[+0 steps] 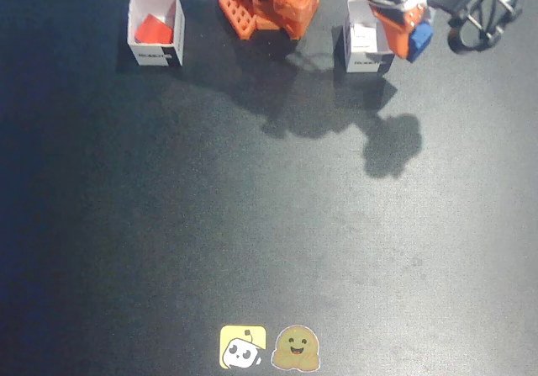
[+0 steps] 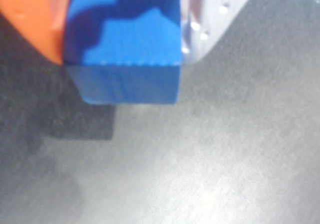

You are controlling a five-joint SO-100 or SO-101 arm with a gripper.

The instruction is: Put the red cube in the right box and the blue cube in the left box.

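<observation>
Red cube (image 1: 153, 29) sits inside the white open-top box (image 1: 155, 29) at the left of the fixed view, well apart from the gripper (image 1: 417, 38). That half of the task looks done, which by my reading is why the arm is working at the far side

Blue cube (image 1: 419, 37) is off the mat, clamped in the gripper. Wrist view: cube (image 2: 125, 43) fills the top of the picture, the orange finger (image 2: 30, 23) pressed to one face, the pale finger (image 2: 210, 13) against the opposite face. Jaws spread only to the cube's width, no gap visible on either side. Cube's shadow falls on the dark mat (image 2: 200, 159) below, so the cube hangs clear of the surface

Second white box (image 1: 366, 44) stands just beside the gripper, on its left in the fixed view, partly covered by the wrist. The cube is at the box's right edge, not over the opening as far as I can judge. Wrist view shows only mat beneath the cube, no box wall

Judgement: carry step, cube held high so it clears the box wall. Next needs a short shift toward the box before release. Risk: letting go here drops the cube outside the box

Stickers (image 1: 271, 347) at the mat's near edge, far from the fingers, irrelevant
</observation>
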